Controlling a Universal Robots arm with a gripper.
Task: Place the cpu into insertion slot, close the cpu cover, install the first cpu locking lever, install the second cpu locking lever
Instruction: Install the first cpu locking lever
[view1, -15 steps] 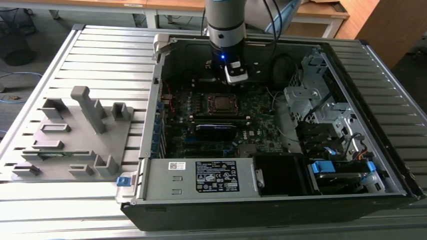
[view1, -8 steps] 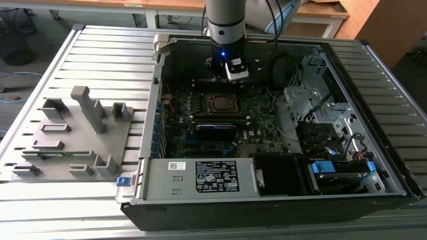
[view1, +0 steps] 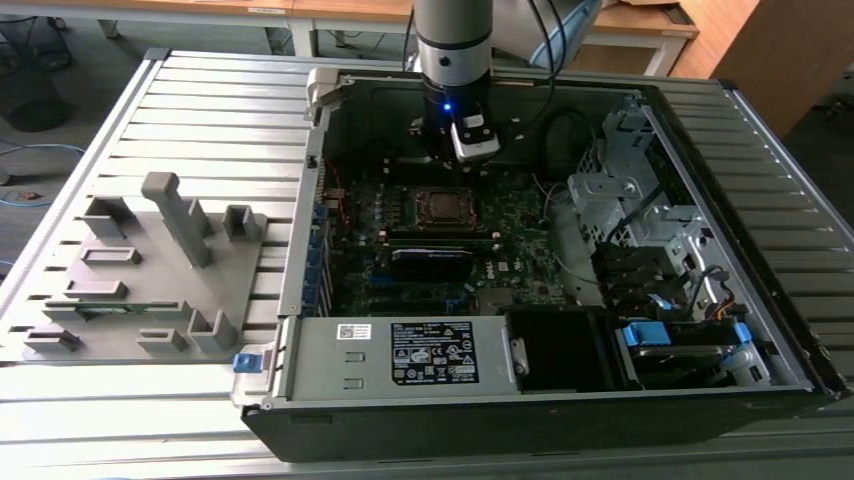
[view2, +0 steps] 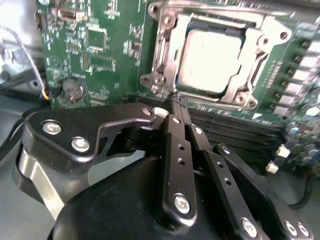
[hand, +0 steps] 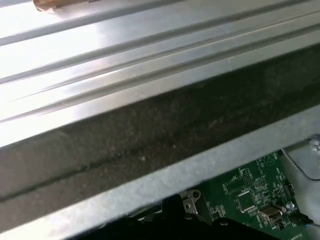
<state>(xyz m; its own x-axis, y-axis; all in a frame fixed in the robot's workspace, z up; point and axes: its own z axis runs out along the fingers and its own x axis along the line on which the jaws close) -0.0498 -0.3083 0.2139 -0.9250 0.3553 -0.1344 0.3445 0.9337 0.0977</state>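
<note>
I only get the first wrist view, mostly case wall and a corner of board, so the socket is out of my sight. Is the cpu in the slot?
Observer: Yes. In the second wrist view the cpu lies flat in the slot.
Operator: And the cover?
Observer: The cover is down around the cpu, whose face shows through the cut-out.
Operator: Where is the pincer?
Observer: The pincer is shut, its tips right at the cover's edge, on the side of the long black card slots.
</note>
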